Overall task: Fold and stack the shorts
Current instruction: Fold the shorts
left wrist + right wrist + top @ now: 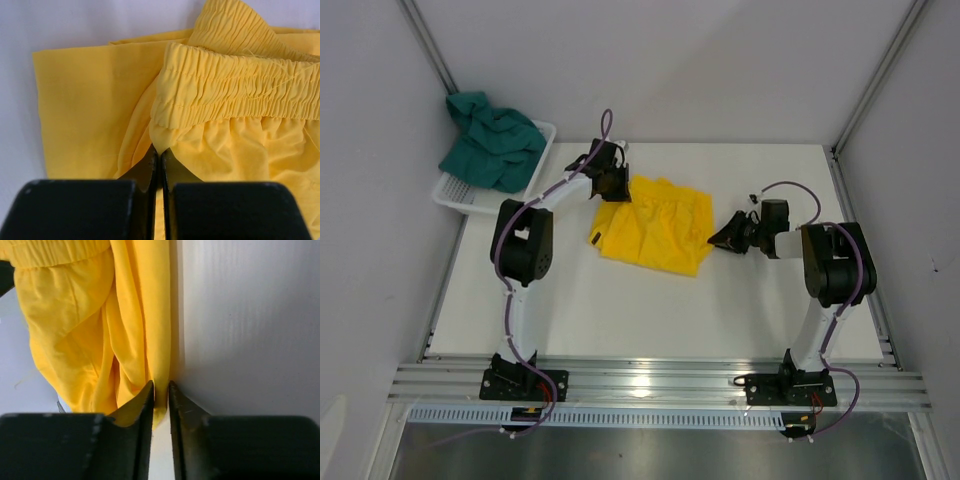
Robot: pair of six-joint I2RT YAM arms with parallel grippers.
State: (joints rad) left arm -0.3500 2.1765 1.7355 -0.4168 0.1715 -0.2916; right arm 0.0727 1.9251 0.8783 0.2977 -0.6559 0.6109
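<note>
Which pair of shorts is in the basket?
The dark teal-green fabric shorts, bunched in the white plastic mesh basket. The bright yellow fabric shorts lie on the table, pinched by the left claw and right claw.

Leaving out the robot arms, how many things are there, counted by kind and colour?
yellow shorts: 1
teal-green shorts: 1
white mesh basket: 1
Total: 3
</note>
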